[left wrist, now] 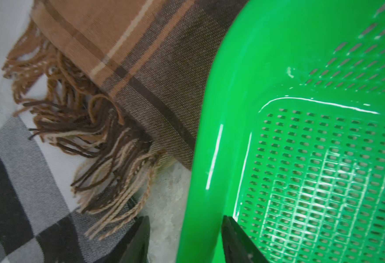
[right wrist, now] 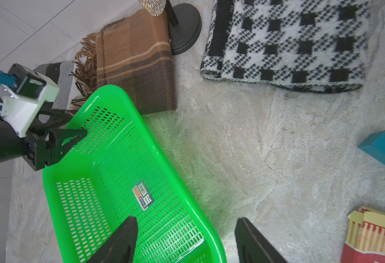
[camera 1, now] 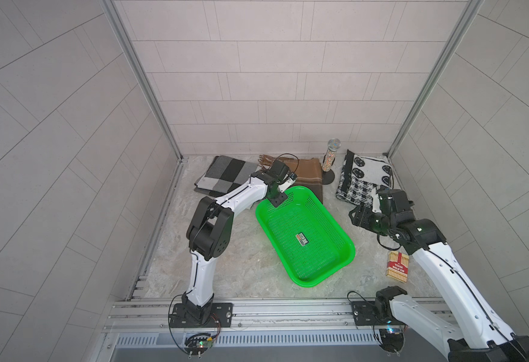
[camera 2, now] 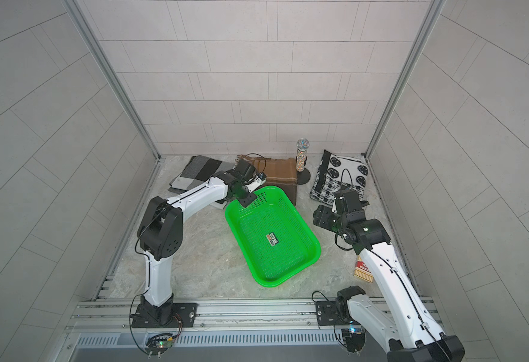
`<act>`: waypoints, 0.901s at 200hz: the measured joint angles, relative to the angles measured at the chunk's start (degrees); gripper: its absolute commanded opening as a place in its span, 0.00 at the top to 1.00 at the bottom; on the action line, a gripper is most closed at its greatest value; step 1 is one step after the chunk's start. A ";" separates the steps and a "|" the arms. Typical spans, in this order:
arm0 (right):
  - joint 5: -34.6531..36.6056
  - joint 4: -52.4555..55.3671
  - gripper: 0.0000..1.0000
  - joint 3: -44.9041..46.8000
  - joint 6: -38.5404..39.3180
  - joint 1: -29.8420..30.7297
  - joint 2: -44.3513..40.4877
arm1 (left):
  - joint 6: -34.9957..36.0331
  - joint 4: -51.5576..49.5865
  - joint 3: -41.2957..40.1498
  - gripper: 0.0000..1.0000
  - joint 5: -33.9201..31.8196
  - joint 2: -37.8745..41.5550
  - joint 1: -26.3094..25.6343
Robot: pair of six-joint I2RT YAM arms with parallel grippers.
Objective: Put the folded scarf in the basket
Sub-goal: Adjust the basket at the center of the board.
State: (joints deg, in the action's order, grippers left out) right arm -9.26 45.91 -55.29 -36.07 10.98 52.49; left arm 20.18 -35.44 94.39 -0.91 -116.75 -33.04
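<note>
The basket [camera 1: 288,228] lies empty at the middle of the tabletop [camera 1: 241,269], and its long axis runs from upper left to lower right in both top views. The left jaws, at the end of the left arm [camera 1: 244,194], sit at the basket's upper-left corner and straddle its rim. In the left wrist view one jaw is outside the wall and one inside. They stand partway apart, with a strip of tabletop showing between the outer jaw and the plastic, so nothing is pinched. Three folded scarves lie along the top edge of the tabletop: a grey checked scarf [camera 1: 225,175] at upper left, a brown scarf [camera 1: 310,172] in the middle with its fringe toward the upper left, and a black-and-white scarf [camera 1: 363,175] at upper right. Which one the task means I cannot tell. The brown scarf touches the basket's upper corner, just beyond the left jaws. The right jaws stand wide and hold nothing, hovering right of the basket and just below the black-and-white scarf. Either arm, I judge, would have to reach up-frame for cloth.
</note>
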 measured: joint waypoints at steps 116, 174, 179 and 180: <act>0.33 -4.72 0.43 1.62 -3.28 0.83 1.68 | -17.49 -0.57 -27.19 1.00 -10.12 25.51 -2.01; 1.33 -12.37 0.42 7.04 -11.10 1.40 4.48 | -28.68 -5.22 -36.44 1.00 -17.35 37.92 -1.09; 1.33 -13.14 0.42 7.39 -12.09 1.40 5.09 | -29.29 -5.42 -36.87 1.00 -17.94 38.62 -0.68; 1.33 -13.22 0.42 7.43 -12.22 1.40 5.18 | -29.40 -5.44 -36.94 1.00 -18.01 38.71 -0.63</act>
State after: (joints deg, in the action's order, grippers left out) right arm -7.92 32.69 -47.86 -48.29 12.38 57.67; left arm -9.21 -40.88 57.45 -18.92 -78.04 -33.67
